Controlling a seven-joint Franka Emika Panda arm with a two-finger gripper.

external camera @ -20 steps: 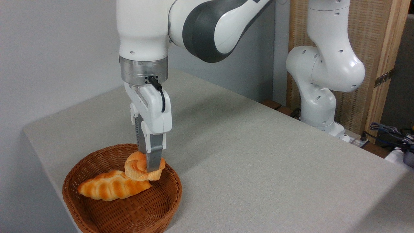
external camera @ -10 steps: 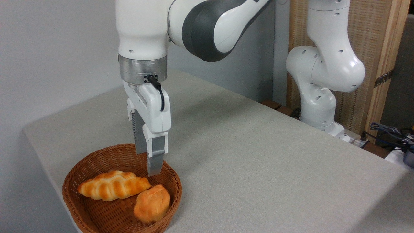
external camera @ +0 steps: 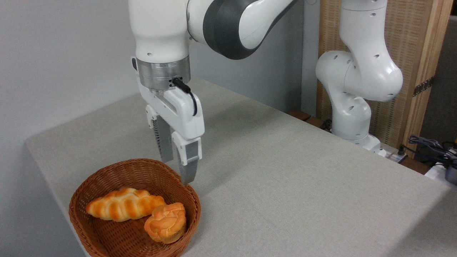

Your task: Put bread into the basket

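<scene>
Shifted right since a moment ago, gripper (external camera: 177,170) now above the basket (external camera: 107,178) back rim, fingers apart and empty. Rolled over too: bun (external camera: 165,222) resting knot-up inside the basket, near the front right wall, touching the longer braided loaf (external camera: 123,208). All on the grey table (external camera: 285,178).

you see the bread (external camera: 165,223) now lying in the basket (external camera: 107,178), lower left of frame, released; the gripper (external camera: 177,171) stands shifted right, empty.
</scene>
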